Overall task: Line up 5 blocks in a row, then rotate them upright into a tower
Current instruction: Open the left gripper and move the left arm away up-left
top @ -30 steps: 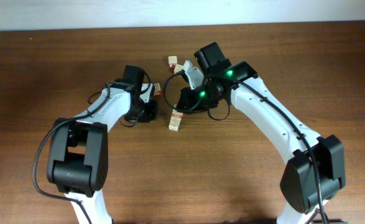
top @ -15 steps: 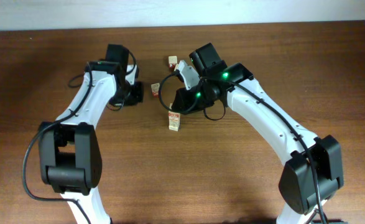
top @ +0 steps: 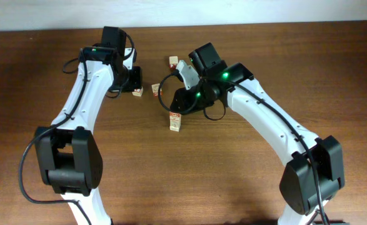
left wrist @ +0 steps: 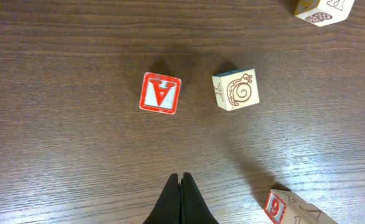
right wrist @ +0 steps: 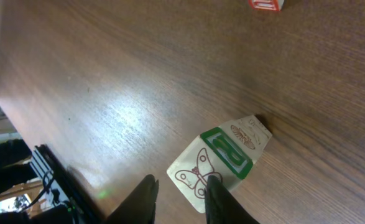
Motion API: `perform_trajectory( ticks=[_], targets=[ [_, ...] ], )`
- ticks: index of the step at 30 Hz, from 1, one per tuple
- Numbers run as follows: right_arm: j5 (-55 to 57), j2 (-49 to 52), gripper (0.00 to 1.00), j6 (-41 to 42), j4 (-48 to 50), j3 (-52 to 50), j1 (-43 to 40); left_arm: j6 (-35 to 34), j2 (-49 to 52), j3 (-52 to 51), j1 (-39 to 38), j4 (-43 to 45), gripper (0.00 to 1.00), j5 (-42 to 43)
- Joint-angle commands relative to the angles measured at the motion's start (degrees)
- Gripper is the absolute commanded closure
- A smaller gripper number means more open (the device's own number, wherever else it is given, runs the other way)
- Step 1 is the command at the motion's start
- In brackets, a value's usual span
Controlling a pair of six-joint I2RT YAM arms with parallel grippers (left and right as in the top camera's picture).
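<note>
**Right claw released above B block; left claw clenched above A block**

Location: the blocks (top: pixel 156 90) lie scattered mid-table between the two arms, most of them apart from one another.

Claws: the right gripper (right wrist: pixel 181 182) stands with its jaws parted. The B block (right wrist: pixel 222 162) lies below the fingers, touching neither, so it appears released, not grasped. The left gripper (left wrist: pixel 181 180) is clenched on nothing and hangs over bare table (left wrist: pixel 58 155), short of the A block (left wrist: pixel 160 93).

Risks:
- The right fingers are clear above the B block. Coming down at a slant could drag or tip it and spoil its turn.
- The left claw must spread before descending, since shut tips would only shove the A block.
- The snail block (left wrist: pixel 235 89) sits near the A block, so wide jaws could knock it.
- The table looks smooth and glossy, so a nudged block would likely slide.

Materials: small pale wooden cubes with crisp edges and printed faces (red-framed A, brown snail, green B with butterfly). The tabletop is dark wood-grain.
</note>
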Motion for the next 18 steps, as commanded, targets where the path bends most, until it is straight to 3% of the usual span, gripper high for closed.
perform_trajectory(
  ticks=[1, 13, 18],
  targets=[
    [3.08, 2.51, 0.71, -0.76, -1.22, 1.31, 0.52, 0.92, 0.09, 1.11, 0.35, -0.09, 1.00, -0.83],
    [2.89, 1.99, 0.67, -0.74, -1.31, 1.64, 0.79, 0.94, 0.09, 1.11, 0.35, -0.15, 1.00, -0.83],
    [2.43, 1.42, 0.60, -0.74, -1.46, 2.16, 0.79, 0.94, 0.09, 1.11, 0.35, -0.20, 1.00, -0.83]
  ],
)
